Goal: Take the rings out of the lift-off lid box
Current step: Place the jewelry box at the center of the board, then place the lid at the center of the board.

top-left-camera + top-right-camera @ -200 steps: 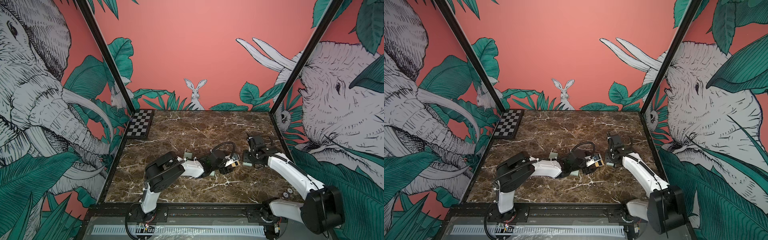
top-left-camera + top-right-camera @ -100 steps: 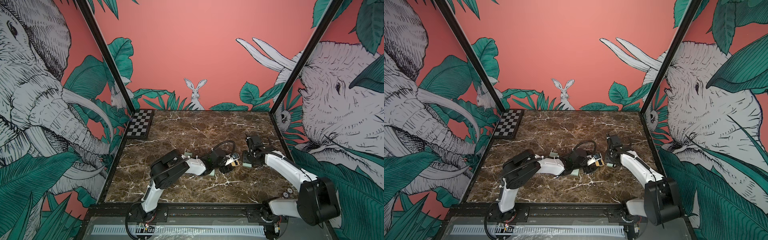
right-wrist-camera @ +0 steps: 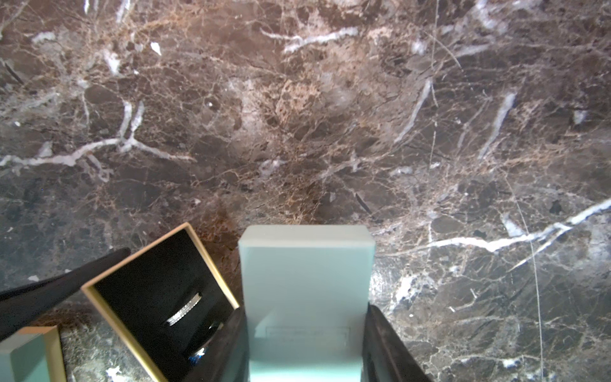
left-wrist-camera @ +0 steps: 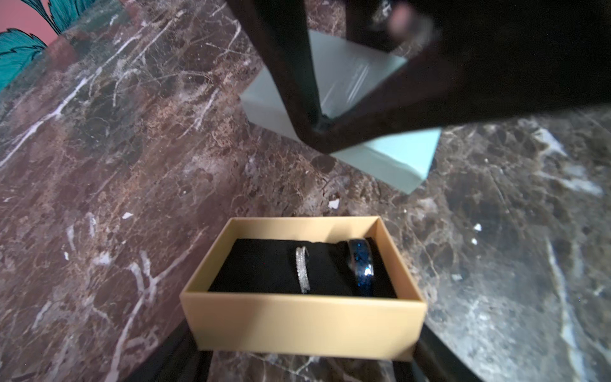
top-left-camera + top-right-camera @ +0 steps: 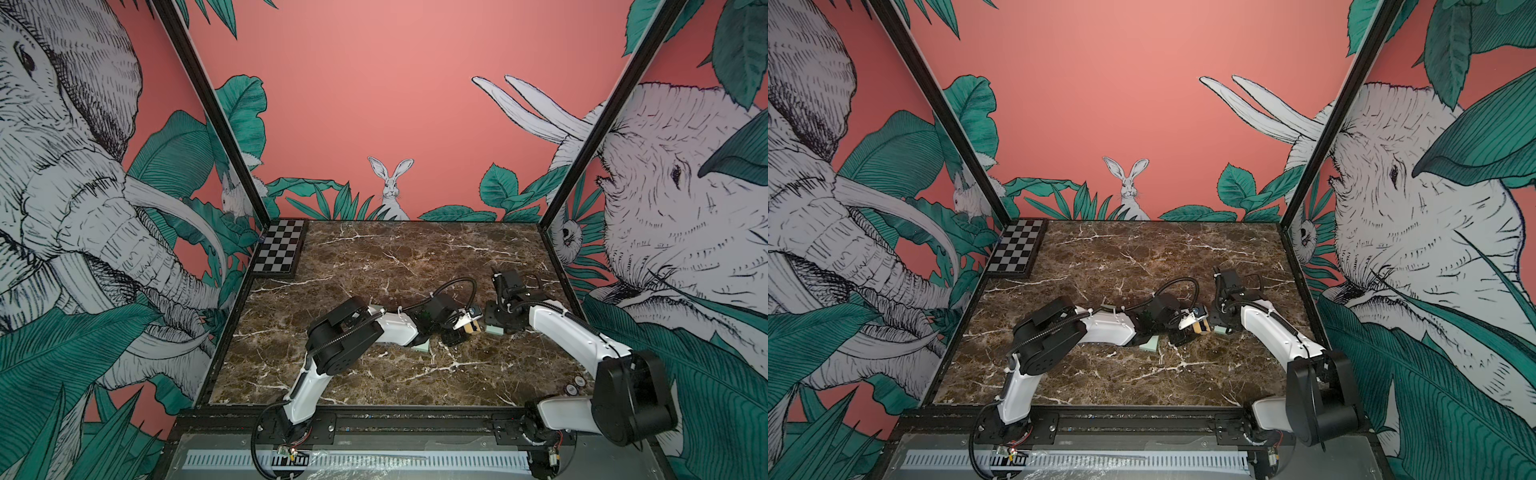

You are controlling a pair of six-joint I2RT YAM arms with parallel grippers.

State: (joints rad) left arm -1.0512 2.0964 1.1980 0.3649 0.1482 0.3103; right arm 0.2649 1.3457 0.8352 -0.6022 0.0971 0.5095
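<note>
Mid-bench, between both arms: left pincer [image 4: 307,334] clamps open gold box [image 4: 297,317], rings [image 4: 303,269] standing on edge in black insert [image 4: 261,264]. Right pincer [image 3: 305,317] pinches mint lid [image 3: 305,264] just beside it. Best course: park lid clear on bench [image 3: 297,115], keep box level, then nip one band by its exposed top.

I'm seeing a polished, glossy marble bench [image 3: 297,99]. The tan box [image 4: 307,320] looks like matt cardboard, and its black insert [image 4: 261,268] like soft, velvety cloth. The silver ring [image 4: 303,269] is sparkly metal, the blue ring [image 4: 362,268] glossy. The mint-green lid [image 3: 305,281] reads as smooth matt paperboard.
</note>
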